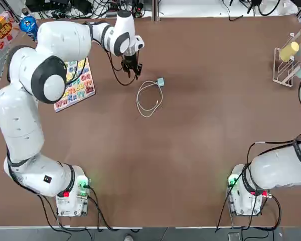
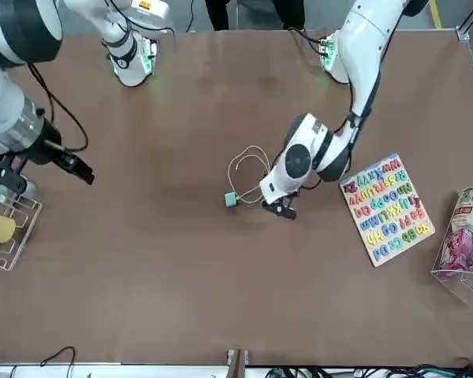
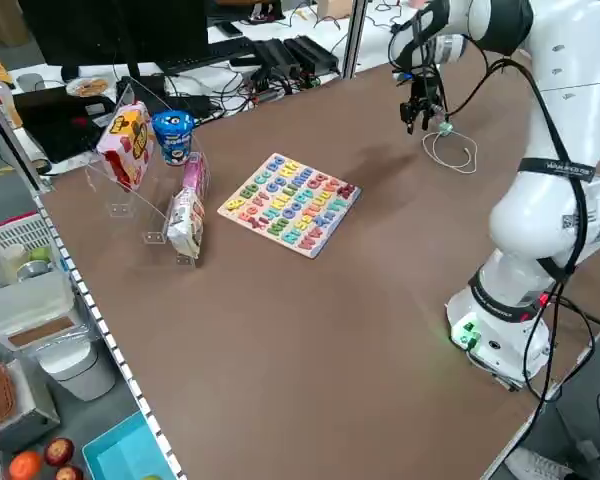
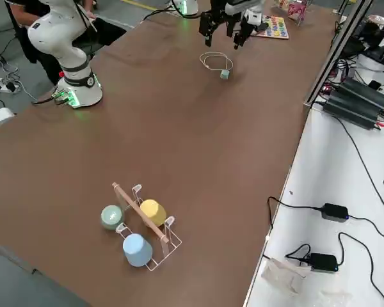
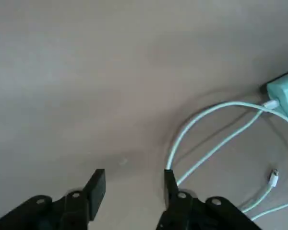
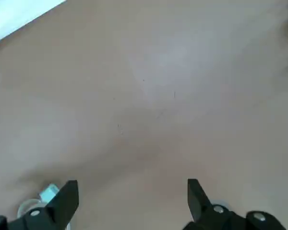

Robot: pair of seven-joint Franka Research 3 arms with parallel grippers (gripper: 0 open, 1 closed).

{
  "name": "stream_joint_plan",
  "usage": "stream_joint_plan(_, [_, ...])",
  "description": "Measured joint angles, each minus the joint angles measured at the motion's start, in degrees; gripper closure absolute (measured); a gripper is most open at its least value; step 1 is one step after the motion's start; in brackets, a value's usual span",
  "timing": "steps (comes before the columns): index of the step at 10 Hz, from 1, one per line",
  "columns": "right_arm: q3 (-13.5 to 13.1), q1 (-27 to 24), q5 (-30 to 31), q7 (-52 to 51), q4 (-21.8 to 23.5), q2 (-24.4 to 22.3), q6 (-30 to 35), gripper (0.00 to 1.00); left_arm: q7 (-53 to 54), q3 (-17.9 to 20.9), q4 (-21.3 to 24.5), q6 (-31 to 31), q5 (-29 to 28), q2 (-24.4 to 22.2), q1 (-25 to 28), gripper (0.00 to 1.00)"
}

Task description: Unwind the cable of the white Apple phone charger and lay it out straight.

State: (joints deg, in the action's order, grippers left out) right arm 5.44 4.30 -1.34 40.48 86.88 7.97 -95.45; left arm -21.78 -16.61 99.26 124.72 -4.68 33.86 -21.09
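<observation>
The white Apple phone charger (image 1: 161, 82) is a small pale block lying on the brown table, far of centre. Its thin white cable (image 1: 138, 99) lies beside it in a loose coil of loops. The left wrist view shows the charger (image 5: 284, 91), the cable (image 5: 216, 150) and its small connector (image 5: 273, 178). My left gripper (image 1: 134, 73) hangs just left of the coil, pointing down, partly open with nothing between its fingers (image 5: 98, 184). It touches neither cable nor block. My right gripper (image 6: 132, 196) is open and empty above bare table at the far right.
A colourful alphabet puzzle board (image 1: 75, 85) lies left of the left gripper. A wire rack with cups (image 1: 289, 63) stands at the far right edge. Snack packets and a blue cup (image 3: 150, 140) stand at the far left edge.
</observation>
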Motion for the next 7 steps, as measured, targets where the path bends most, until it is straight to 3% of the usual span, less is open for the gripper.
stream_joint_plan(4, [0.16,2.51,-2.17,21.19,0.03,3.48,-3.94,0.00,-2.07,0.04,-0.23,2.03,-1.34,1.72,-2.64,0.45])
stream_joint_plan(7, [0.18,3.73,-2.59,29.52,0.03,5.47,-5.65,0.00,-2.73,0.30,-0.69,4.30,-1.83,3.92,-2.65,0.46])
